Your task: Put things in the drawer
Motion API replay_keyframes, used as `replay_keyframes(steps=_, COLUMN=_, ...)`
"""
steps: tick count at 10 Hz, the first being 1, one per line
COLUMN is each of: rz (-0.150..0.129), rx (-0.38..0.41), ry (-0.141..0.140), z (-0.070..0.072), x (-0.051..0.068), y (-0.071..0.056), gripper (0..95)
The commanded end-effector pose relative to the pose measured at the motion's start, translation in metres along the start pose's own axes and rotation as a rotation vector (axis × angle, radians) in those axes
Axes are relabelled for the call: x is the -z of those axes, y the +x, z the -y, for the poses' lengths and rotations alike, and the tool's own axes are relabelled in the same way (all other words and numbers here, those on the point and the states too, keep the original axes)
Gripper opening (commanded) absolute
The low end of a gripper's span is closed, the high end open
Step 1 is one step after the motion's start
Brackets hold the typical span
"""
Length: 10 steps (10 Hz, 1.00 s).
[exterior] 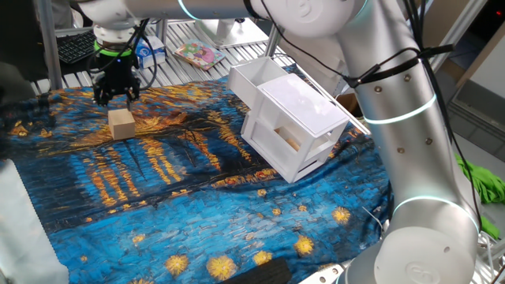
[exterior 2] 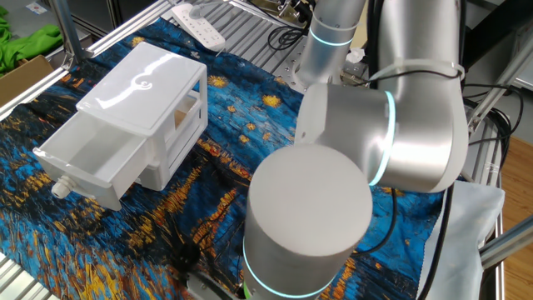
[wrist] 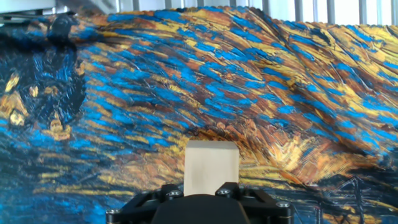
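The tan cube block (exterior: 121,124) sits on the blue and orange painted cloth at the far left. My gripper (exterior: 116,96) hovers just above and slightly behind it, with the fingers spread and nothing between them. In the hand view the block (wrist: 211,168) shows just above the black gripper body; the fingertips do not show there. The white cabinet (exterior: 304,126) stands to the right, and its upper drawer (exterior: 254,80) is pulled out and looks empty. The drawer (exterior 2: 96,162) also shows in the other fixed view, where the arm hides the block and gripper.
The lower drawer (exterior: 286,142) has a front slot with something tan behind it. A colourful book (exterior: 197,54) and a keyboard (exterior: 75,47) lie beyond the cloth. A white power strip (exterior 2: 200,25) and a green cloth (exterior 2: 25,46) lie by the table edge.
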State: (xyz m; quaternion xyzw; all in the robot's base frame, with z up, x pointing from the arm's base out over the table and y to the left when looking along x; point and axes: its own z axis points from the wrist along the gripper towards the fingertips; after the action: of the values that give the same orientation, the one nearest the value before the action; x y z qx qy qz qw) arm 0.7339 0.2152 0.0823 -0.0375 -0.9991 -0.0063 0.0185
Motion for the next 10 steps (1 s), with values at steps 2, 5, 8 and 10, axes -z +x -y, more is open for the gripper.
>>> replay_keyframes(steps=2, rz=0.007, rx=-0.003, ry=-0.002, z=0.000, x=-0.004, y=-0.001, gripper=57.0)
replay_keyframes(steps=5, rz=0.014, rx=-0.005, ry=-0.003, z=0.003, x=-0.006, y=-0.002, gripper=57.0)
replay_keyframes(steps=8, rz=0.028, rx=0.000, ry=-0.005, z=0.010, x=-0.011, y=-0.004, gripper=76.0)
replay_keyframes(steps=10, rz=0.029, rx=-0.004, ry=-0.007, z=0.010, x=-0.014, y=-0.004, gripper=76.0)
